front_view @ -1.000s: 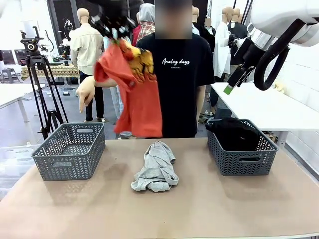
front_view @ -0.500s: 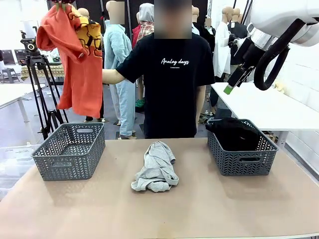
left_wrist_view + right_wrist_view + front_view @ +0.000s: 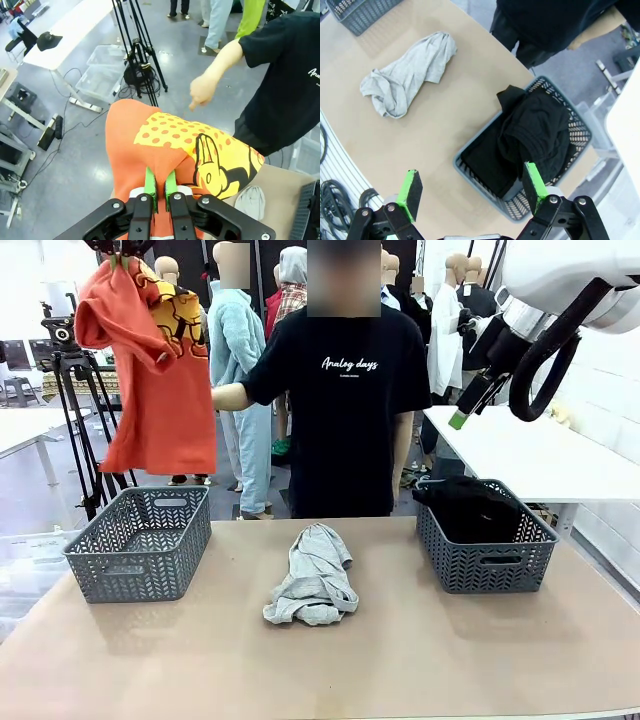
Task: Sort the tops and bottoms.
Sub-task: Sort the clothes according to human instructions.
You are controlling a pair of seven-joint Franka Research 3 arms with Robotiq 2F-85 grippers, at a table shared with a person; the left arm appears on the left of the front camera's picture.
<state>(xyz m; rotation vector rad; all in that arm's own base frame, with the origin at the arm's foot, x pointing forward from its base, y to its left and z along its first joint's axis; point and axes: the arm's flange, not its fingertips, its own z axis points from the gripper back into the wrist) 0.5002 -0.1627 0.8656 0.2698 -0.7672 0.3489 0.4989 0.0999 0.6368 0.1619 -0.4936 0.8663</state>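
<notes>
Swung leftward since a second ago, the orange T-shirt [image 3: 150, 370] hangs above the left basket [image 3: 135, 565], pinched in the clenched jaws of the left gripper [image 3: 160, 182]. Both baskets are grey lattice plastic. The right basket [image 3: 490, 565] holds bunched black bottoms [image 3: 470, 508]. One crumpled grey shirt [image 3: 315, 575] lies between them. The right gripper [image 3: 471, 180] is spread wide, released.

A: Any lettering to read?
B: "Analog days", white script across the chest of the black T-shirt [image 3: 345, 410] worn by the person [image 3: 400, 380] — a finer line beneath, too small to make out.
A: And from the left wrist?
B: Only the opening letters of that print, cut off at the edge — far up and right of the green fingers [image 3: 149, 184] of the left gripper [image 3: 160, 181].
</notes>
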